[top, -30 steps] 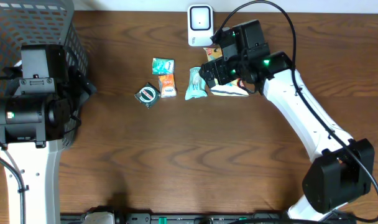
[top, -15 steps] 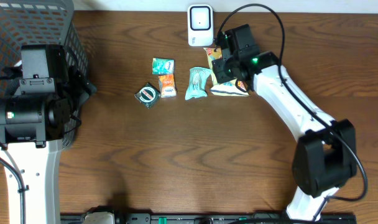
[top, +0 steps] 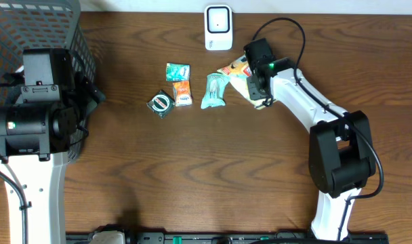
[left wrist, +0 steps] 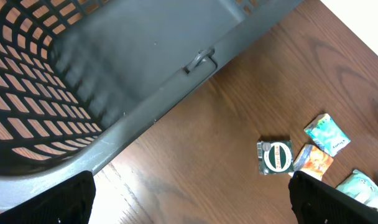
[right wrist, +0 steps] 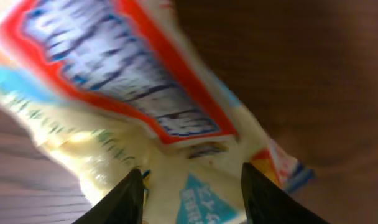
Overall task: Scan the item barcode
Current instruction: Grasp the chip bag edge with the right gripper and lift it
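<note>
A cream snack bag (top: 238,70) with a red-edged blue label lies tilted just below the white barcode scanner (top: 218,28) at the table's back edge. My right gripper (top: 255,83) is part open over this bag. In the right wrist view the bag (right wrist: 127,81) fills the frame, and its lower end lies below the right gripper's two parted black fingers (right wrist: 124,199). My left gripper (left wrist: 189,199) stands wide open over bare wood beside the basket, holding nothing.
A grey mesh basket (top: 40,27) fills the back left corner, with its wall (left wrist: 114,81) close to the left gripper. A teal packet (top: 177,71), an orange packet (top: 183,93), a dark green round-labelled packet (top: 160,103) and a pale green bag (top: 214,90) lie mid-table.
My right gripper has come down to the snack bag, part closed, and its wrist has swung round. The bag has turned. The left arm has stayed still.
</note>
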